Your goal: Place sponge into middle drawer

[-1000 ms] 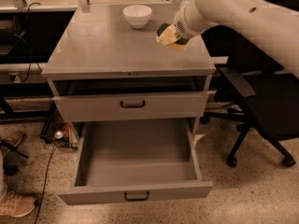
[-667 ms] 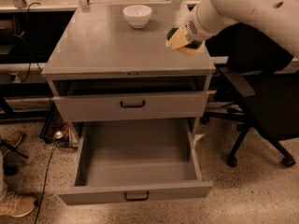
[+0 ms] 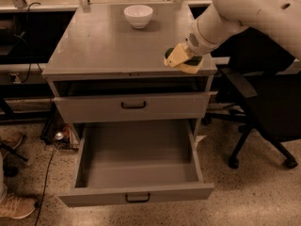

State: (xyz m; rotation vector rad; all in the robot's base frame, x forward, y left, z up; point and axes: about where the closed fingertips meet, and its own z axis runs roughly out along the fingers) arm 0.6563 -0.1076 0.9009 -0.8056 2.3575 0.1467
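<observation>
The sponge (image 3: pixel 192 67), dark green, is held over the front right corner of the grey cabinet top (image 3: pixel 108 46). My gripper (image 3: pixel 180 59) is shut on it, and the white arm reaches in from the upper right. The middle drawer (image 3: pixel 136 193), with a small black handle, is pulled out wide open below; its inside is empty. The sponge is above and to the right of the drawer's opening.
A white bowl (image 3: pixel 138 15) stands at the back of the cabinet top. The upper handled drawer (image 3: pixel 133 106) is shut. A black office chair (image 3: pixel 263 107) stands close to the right of the cabinet. A person's shoes (image 3: pixel 16 206) and cables lie on the floor at left.
My gripper has carried the sponge from the back right of the cabinet top forward and down to its front right corner. The drawers have not moved.
</observation>
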